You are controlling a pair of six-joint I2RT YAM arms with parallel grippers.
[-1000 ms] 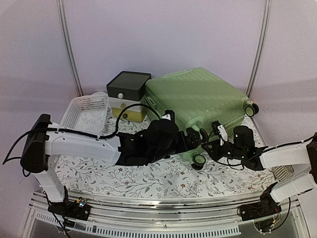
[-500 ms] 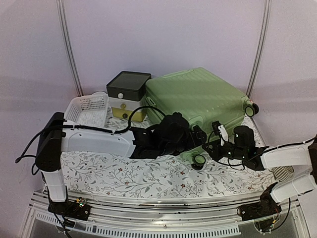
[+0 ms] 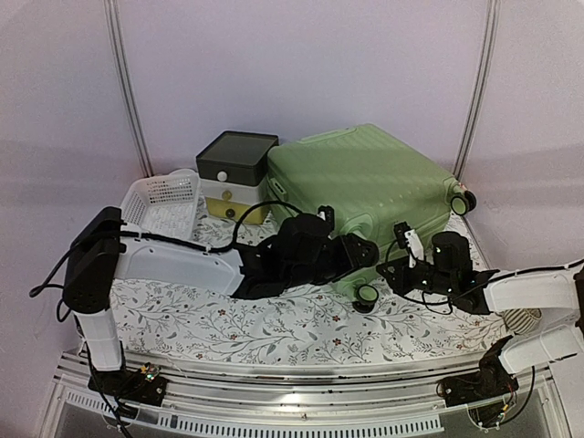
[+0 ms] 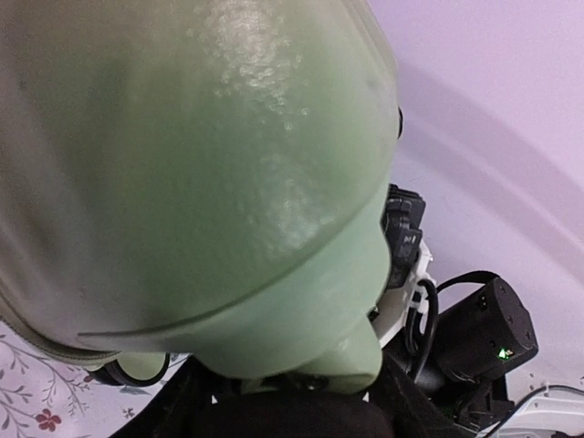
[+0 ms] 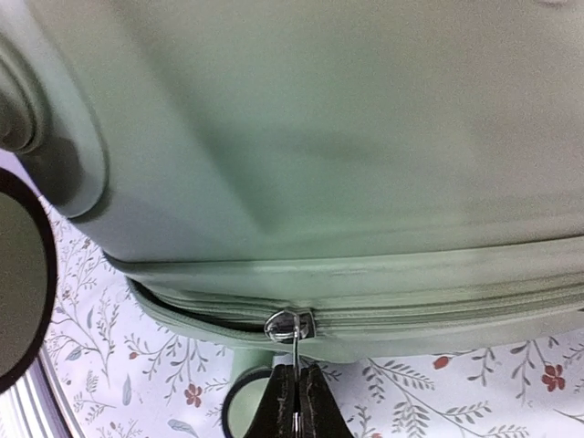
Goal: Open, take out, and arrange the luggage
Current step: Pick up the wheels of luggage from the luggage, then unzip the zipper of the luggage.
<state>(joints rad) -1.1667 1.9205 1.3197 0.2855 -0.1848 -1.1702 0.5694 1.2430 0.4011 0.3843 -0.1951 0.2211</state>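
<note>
The luggage (image 3: 365, 182) is a big light-green ribbed suitcase lying flat at the back right of the table. In the left wrist view its rounded near corner (image 4: 201, 164) fills the frame. My left gripper (image 3: 363, 253) (image 4: 292, 376) has that corner's green wheel mount between its dark fingers, pressed on both sides. My right gripper (image 3: 390, 271) (image 5: 294, 374) is shut on the thin metal zipper pull (image 5: 295, 351), which hangs from the slider (image 5: 290, 326) on the suitcase's front edge. Left of the slider the zip seam gapes slightly.
A dark-lidded white-and-yellow drawer box (image 3: 234, 172) stands against the suitcase's left end. A white mesh basket (image 3: 162, 205) sits further left. A black caster (image 3: 367, 295) rests on the floral cloth (image 3: 274, 324) below both grippers, and another caster (image 3: 462, 203) is at the far right corner.
My left arm has reached right to the suitcase's near corner, and its jaws have narrowed around the wheel mount. The right gripper has stayed on the zipper pull.
</note>
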